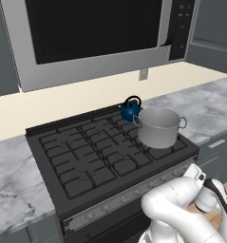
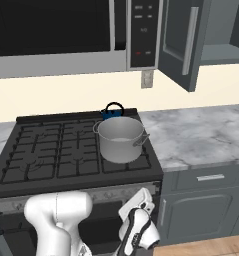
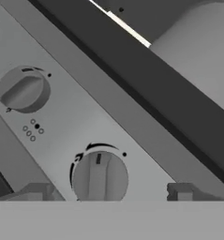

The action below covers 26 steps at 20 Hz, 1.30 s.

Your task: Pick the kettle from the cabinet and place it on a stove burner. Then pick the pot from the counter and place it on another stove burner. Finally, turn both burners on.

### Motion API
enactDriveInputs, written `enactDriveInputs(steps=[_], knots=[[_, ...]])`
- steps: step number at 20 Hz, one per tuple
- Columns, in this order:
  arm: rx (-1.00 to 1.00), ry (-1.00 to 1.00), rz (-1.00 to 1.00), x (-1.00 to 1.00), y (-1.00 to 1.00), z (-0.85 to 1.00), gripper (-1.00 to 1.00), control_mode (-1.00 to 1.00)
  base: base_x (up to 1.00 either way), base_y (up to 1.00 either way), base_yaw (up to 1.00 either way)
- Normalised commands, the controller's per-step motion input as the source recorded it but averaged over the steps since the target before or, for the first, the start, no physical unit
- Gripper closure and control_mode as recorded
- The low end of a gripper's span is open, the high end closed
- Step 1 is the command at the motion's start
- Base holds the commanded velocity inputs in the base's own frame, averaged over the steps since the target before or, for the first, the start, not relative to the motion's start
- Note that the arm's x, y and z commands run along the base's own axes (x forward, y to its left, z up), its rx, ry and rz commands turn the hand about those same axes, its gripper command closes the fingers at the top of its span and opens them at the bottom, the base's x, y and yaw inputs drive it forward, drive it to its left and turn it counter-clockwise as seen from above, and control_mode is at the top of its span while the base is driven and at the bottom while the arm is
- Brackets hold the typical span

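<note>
Left knob: up and left of the fingers, apart.
Near knob: between the fingertips, grip ridge running straight away from them.
Gripper: jaws spread wide, holding nothing.
Kettle, pot: on right-hand burners, beyond the knob strip.
Hidden: fingertips cropped low; flame state unclear.

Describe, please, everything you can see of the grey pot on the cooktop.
The pot is a wide, straight-sided stockpot of matte grey metal, with no lid and a pale inside. A small loop handle shows on each side. It stands upright on the black grate of the cooktop, over the burner at the front right corner nearest the marble counter. The blue kettle sits just behind it; whether they touch I cannot tell. Nothing grips the pot.
</note>
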Motion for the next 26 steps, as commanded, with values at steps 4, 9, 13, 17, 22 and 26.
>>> enactDriveInputs(steps=[4, 9, 13, 17, 22, 26], knots=[[0.01, -0.07, 0.0, -0.18, -0.18, 0.06, -1.0, -1.0, 0.0, 0.0, 0.0], [0.03, -0.03, 0.0, -0.28, -0.11, 0.1, -1.0, -1.0, 0.0, 0.0, 0.0], [0.02, -0.04, 0.0, -0.16, -0.09, 0.16, -1.0, -1.0, 0.0, 0.0, 0.0], [0.04, -0.01, 0.0, 0.0, -0.18, 0.16, -1.0, -1.0, 0.0, 0.0, 0.0], [0.08, 0.01, -0.01, 0.0, -0.26, 0.14, -1.0, -1.0, 0.0, 0.0, 0.0], [0.14, 0.06, 0.0, 0.01, -0.27, 0.02, -1.0, -1.0, 0.0, 0.0, 0.0]])
